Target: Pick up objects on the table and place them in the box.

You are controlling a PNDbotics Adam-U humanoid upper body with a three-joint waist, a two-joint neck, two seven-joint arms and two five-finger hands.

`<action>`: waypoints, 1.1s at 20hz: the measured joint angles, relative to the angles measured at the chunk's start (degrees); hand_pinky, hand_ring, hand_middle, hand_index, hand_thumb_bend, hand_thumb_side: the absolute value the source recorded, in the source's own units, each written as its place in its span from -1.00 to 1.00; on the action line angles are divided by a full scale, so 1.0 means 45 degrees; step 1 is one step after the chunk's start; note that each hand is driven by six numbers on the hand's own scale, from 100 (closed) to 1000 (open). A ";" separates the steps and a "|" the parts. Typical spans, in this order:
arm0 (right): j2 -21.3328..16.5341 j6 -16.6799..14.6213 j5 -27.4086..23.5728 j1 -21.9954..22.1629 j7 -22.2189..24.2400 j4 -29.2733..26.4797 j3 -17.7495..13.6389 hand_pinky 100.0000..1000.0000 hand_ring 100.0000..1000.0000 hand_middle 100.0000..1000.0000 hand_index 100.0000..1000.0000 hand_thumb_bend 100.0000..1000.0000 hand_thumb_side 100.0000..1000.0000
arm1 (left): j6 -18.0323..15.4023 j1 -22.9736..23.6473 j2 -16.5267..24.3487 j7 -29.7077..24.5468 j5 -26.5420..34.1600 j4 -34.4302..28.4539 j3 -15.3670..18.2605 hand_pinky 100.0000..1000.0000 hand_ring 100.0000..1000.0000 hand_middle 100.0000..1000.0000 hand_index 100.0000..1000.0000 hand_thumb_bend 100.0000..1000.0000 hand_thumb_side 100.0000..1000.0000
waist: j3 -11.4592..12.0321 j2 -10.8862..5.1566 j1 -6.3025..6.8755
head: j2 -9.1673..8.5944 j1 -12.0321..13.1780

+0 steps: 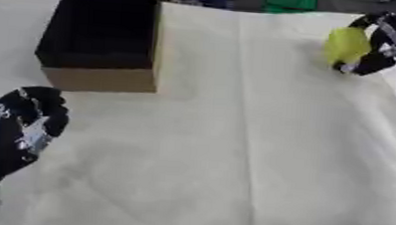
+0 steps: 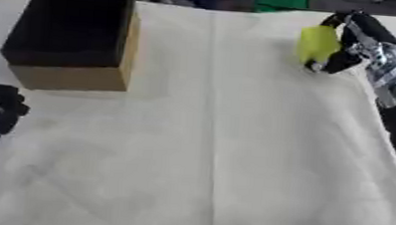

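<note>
My left hand (image 1: 24,122) rests near the worktop's (image 1: 233,152) near left corner, fingers curled on nothing; the cardboard box (image 1: 102,38) stands open at the far left corner; my right hand (image 2: 350,43) grips a yellow object (image 2: 318,43) by the far right corner

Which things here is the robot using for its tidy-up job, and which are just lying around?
Part of the job:
- yellow-green soft-looking object, held in the curled right hand
- open brown cardboard box with a dark inside

Just there:
- left hand, idle with curled fingers near the lower left
- cream cloth-covered table
- green thing past the far edge
</note>
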 measured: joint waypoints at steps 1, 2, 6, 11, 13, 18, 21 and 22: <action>-0.0004 -0.0021 -0.0046 0.0000 0.0054 -0.0176 0.0053 -0.15 -0.40 -0.42 -0.15 -0.26 -1.00 | 0.0006 0.0003 0.0000 -0.0006 0.0012 0.0000 0.0000 0.30 0.15 0.09 0.37 -0.02 -0.20 | -0.0017 -0.0051 -0.0032 | 0.0001 0.0001; -0.0005 -0.0044 -0.0107 0.0000 0.0124 -0.0367 0.0100 -0.15 -0.40 -0.42 -0.15 -0.26 -1.00 | 0.0010 0.0008 0.0000 -0.0010 0.0024 0.0000 0.0000 0.30 0.15 0.09 0.37 -0.01 -0.21 | -0.0027 -0.0091 -0.0064 | 0.0003 0.0003; -0.0006 -0.0174 -0.0378 -0.0022 0.0445 -0.1187 0.0327 -0.14 -0.40 -0.41 -0.14 -0.27 -1.00 | 0.0014 0.0029 0.0000 -0.0020 0.0036 0.0007 0.0000 0.30 0.15 0.10 0.37 -0.01 -0.22 | -0.0054 -0.0264 -0.0206 | 0.0005 0.0007; 0.0054 -0.0332 -0.0664 -0.0449 0.0801 -0.2230 0.0704 -0.13 -0.39 -0.41 -0.14 -0.27 -1.00 | 0.0011 0.0111 0.0003 -0.0066 0.0045 0.0017 -0.0005 0.30 0.15 0.10 0.37 -0.02 -0.22 | -0.0056 -0.0440 -0.0371 | 0.0007 0.0006; 0.0216 -0.0410 -0.0757 -0.0662 0.0940 -0.2599 0.0879 -0.13 -0.39 -0.41 -0.14 -0.27 -1.00 | 0.0012 0.0117 0.0004 -0.0098 0.0046 0.0018 -0.0030 0.30 0.15 0.09 0.37 -0.01 -0.22 | -0.0034 -0.0478 -0.0381 | 0.0007 0.0000; 0.0785 -0.0562 -0.0950 -0.1267 0.1292 -0.3260 0.1309 -0.12 -0.37 -0.40 -0.13 -0.26 -1.00 | 0.0014 0.0122 0.0006 -0.0140 0.0050 0.0020 -0.0081 0.30 0.15 0.09 0.36 -0.01 -0.22 | 0.0030 -0.0540 -0.0399 | 0.0007 -0.0035; 0.1195 -0.0642 -0.1009 -0.1709 0.1525 -0.3339 0.1541 -0.11 -0.37 -0.39 -0.12 -0.26 -1.00 | 0.0006 0.0122 0.0006 -0.0215 0.0059 0.0021 -0.0164 0.30 0.15 0.09 0.36 -0.02 -0.22 | 0.0279 -0.0554 -0.0398 | -0.0009 -0.0153; 0.1422 -0.0662 -0.1009 -0.1893 0.1587 -0.3332 0.1610 -0.11 -0.36 -0.39 -0.12 -0.26 -1.00 | 0.0011 0.0119 0.0006 -0.0247 0.0071 0.0021 -0.0186 0.30 0.15 0.09 0.36 -0.02 -0.22 | 0.0345 -0.0557 -0.0414 | -0.0013 -0.0199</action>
